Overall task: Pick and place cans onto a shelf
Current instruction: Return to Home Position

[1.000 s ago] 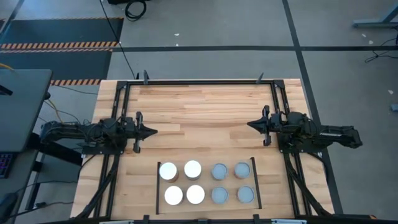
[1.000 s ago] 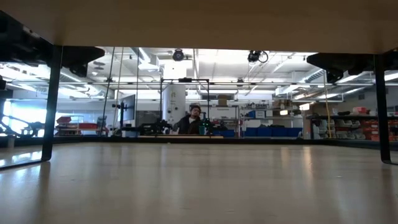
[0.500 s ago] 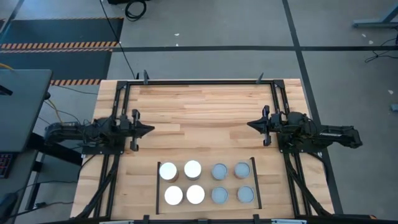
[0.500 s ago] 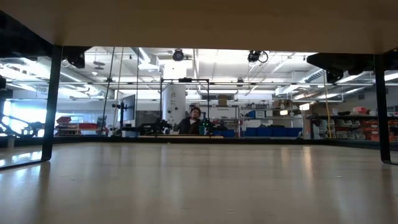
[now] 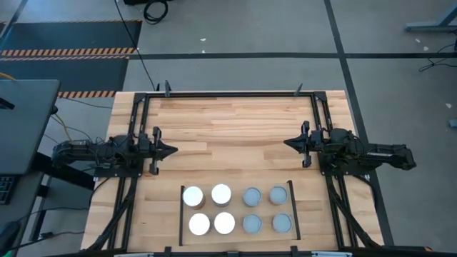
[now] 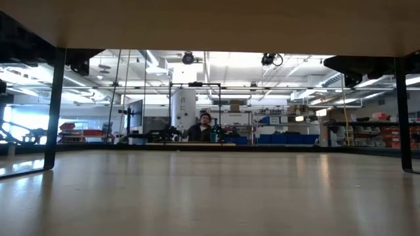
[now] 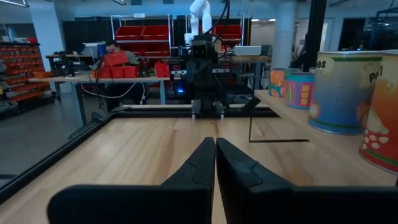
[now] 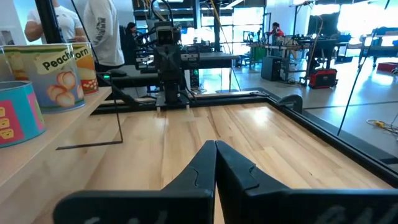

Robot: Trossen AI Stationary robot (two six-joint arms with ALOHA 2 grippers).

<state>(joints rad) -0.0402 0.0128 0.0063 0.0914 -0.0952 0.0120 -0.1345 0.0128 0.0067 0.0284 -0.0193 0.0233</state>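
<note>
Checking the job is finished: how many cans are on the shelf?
8, all on the shelf, two rows of four. Four white-topped cans fill its left half; four grey-topped cans fill its right half. None looks hidden from above.

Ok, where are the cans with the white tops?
In the high view, the four white-topped cans stand in a square on the left half of the shelf, right beside the four grey-topped cans.
</note>
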